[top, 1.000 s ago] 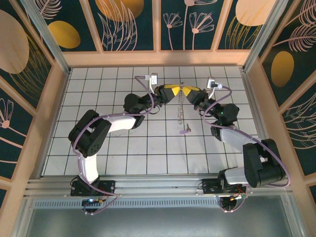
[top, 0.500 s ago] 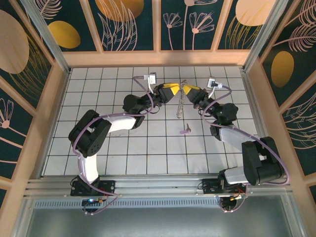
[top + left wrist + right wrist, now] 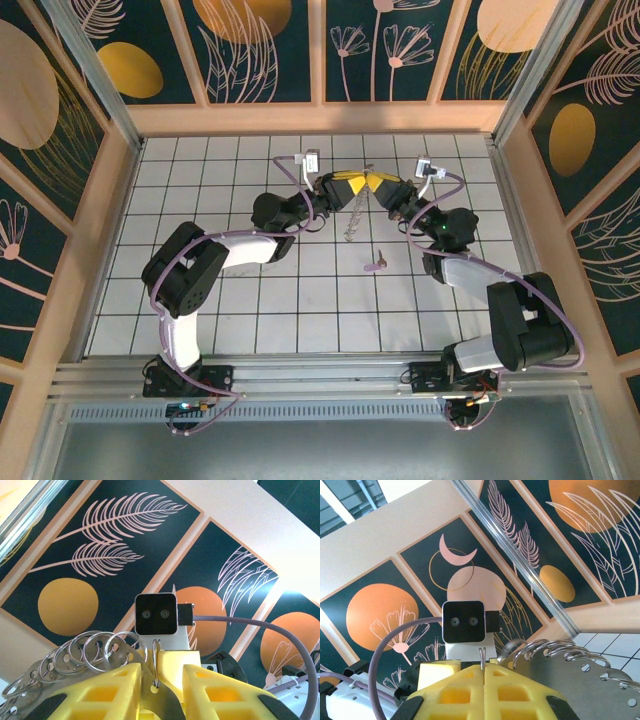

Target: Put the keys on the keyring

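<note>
**A:** What is the right gripper (image 3: 483, 669) doing?

**B:** It is clenched. Its yellow pads press flat together and pinch a thin wire loop of the keyring (image 3: 570, 667). The keyring's metal strip, with its row of rings, spreads out beside them.

**A:** And the left gripper (image 3: 162, 674)?

**B:** Its pads stand apart. The end of the strip and one ring sit in the gap, against one pad. I cannot tell whether it is squeezing them.

**A:** How does it look from above?

**B:** The two grippers meet tip to tip over the far part of the table (image 3: 300, 300), and the keyring dangles from where they meet. The pink key (image 3: 377, 263) lies on the table, nearer the arms' bases and apart from the keyring.
</note>
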`<state>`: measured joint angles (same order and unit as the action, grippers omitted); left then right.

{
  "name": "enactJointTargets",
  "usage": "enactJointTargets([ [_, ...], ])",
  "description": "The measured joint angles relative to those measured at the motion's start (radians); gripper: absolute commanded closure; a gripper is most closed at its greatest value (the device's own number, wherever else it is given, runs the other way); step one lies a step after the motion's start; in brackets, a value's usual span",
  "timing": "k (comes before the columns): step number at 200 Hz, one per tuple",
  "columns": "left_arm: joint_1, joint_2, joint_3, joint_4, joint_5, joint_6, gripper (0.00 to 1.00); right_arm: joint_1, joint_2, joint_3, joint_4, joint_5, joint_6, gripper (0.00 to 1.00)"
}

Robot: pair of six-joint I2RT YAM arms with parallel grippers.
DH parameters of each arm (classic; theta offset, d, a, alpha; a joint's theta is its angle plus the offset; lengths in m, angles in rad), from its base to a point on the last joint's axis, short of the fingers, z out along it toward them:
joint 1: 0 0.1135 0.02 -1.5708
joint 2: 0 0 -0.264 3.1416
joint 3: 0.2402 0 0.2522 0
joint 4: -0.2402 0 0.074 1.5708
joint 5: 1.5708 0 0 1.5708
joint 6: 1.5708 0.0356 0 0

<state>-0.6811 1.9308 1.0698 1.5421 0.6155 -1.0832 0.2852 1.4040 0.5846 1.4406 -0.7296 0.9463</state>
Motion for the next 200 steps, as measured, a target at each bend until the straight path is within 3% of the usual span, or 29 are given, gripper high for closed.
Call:
enactJointTargets([
  [44,0.000,0.001,0.002,0.000,0.000,-0.002,0.77,0.005,0.003,0.000,0.003,0.000,0.000,1.00],
  [117,0.000,0.010,0.008,0.018,-0.008,-0.011,0.95,0.008,0.005,0.000,0.016,0.008,0.000,1.00],
  [129,0.000,0.010,0.008,0.019,-0.009,-0.011,0.93,0.008,0.005,0.001,0.017,0.008,0.000,1.00],
  [160,0.000,0.010,0.009,0.026,-0.015,-0.014,0.78,0.013,0.006,0.003,0.015,0.013,-0.001,1.00],
  [181,0.000,0.010,0.010,0.027,-0.018,-0.013,0.79,0.017,0.006,0.003,0.013,0.015,-0.001,1.00],
  [200,0.000,0.010,0.011,0.026,-0.020,-0.014,0.87,0.018,0.006,0.003,0.011,0.015,-0.001,1.00],
])
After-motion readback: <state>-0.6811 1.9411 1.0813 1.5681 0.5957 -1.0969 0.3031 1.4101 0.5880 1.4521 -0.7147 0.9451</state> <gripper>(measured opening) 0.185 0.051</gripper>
